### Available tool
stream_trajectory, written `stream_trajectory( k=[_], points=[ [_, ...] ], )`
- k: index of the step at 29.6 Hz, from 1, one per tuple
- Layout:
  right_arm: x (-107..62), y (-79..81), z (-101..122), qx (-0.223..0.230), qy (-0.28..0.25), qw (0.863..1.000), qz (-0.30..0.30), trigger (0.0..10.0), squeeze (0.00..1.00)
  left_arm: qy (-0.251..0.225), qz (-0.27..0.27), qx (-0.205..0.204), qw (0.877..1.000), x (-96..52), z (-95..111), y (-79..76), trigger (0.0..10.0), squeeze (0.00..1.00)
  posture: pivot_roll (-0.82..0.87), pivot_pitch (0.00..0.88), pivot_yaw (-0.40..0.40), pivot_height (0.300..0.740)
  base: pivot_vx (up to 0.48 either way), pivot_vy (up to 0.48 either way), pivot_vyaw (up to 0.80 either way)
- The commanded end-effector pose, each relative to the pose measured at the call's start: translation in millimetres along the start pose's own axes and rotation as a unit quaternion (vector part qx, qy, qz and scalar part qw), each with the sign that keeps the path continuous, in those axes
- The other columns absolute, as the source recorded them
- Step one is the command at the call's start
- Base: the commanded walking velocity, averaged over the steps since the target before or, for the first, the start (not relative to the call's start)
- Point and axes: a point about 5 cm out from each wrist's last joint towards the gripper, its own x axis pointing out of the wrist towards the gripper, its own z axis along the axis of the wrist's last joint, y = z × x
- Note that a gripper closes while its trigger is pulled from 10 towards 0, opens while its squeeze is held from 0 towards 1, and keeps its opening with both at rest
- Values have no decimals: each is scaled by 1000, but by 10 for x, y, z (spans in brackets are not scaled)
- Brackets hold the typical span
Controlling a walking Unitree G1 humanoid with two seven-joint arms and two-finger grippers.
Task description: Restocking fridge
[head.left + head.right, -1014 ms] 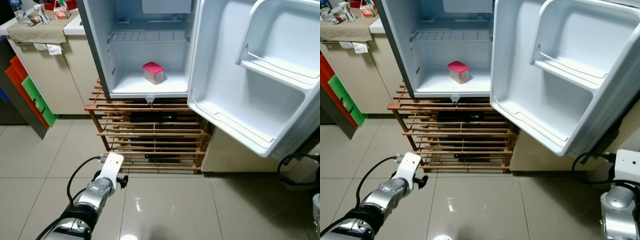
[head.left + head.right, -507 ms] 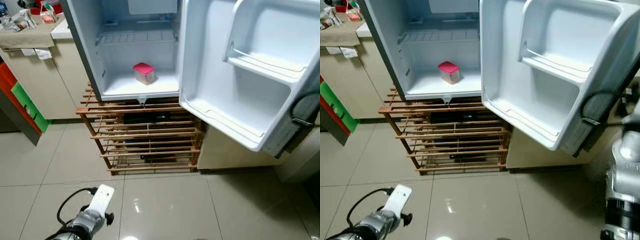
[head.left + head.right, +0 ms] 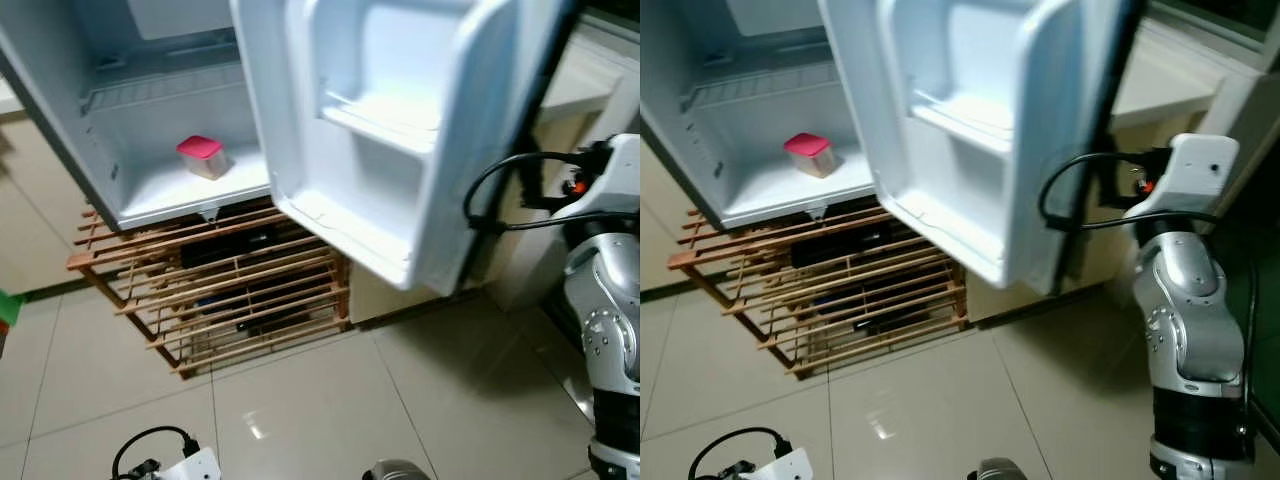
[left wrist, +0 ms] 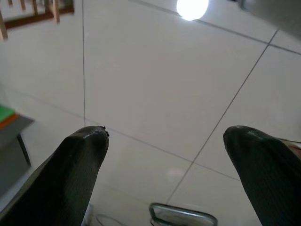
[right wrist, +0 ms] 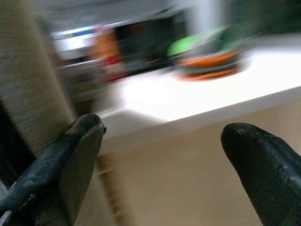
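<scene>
The small fridge [image 3: 150, 195] stands open on a wooden slat rack [image 3: 225, 290]. A clear container with a pink lid [image 3: 202, 156] sits on its bottom shelf. The white door [image 3: 385, 150] swings far out, its shelves bare. My right arm [image 3: 1185, 290] is raised just right of the door's edge. In the right wrist view my right gripper [image 5: 162, 155] is open with nothing between its fingers, facing a white counter [image 5: 188, 101]. In the left wrist view my left gripper [image 4: 164, 165] is open and bare, high over the tiled floor [image 4: 155, 84].
A white counter [image 3: 1175, 75] runs behind the door on the right; blurred orange and green items [image 5: 207, 54] lie on it. A black cable [image 3: 500, 195] loops by the door's edge. Dark bottles lie in the rack. Beige floor tiles [image 3: 300, 410] spread in front.
The camera has swung right, so the fridge sits further left in the picture. My right arm has come up beside the door. My left arm has sunk to the bottom edge.
</scene>
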Motion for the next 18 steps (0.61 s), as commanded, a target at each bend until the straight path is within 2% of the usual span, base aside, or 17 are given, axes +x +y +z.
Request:
stream_trajectory(
  k=[1,2,4,8,18],
  points=[
    [-187,512,-35,34,39,977,206,10000,0,3,-25,13,1000,3,-2,-51,10000,0,-231,0,83,740,0,0,0],
    [-295,547,-87,45,58,968,242,10000,0,2,-36,17,999,4,16,-79,10000,0,-231,0,83,740,0,0,0],
    [-382,534,-109,68,66,961,261,10000,0,-2,-42,25,999,3,55,-100,10000,0,-230,0,80,740,0,0,0],
    [-419,420,-49,96,62,959,261,10000,0,-16,-35,31,999,-6,158,-80,10000,0,-232,0,78,740,0,0,0],
    [-419,420,-49,96,62,959,261,10000,0,-16,-35,31,999,-6,158,-80,10000,0,-232,0,78,740,0,0,0]
  ],
)
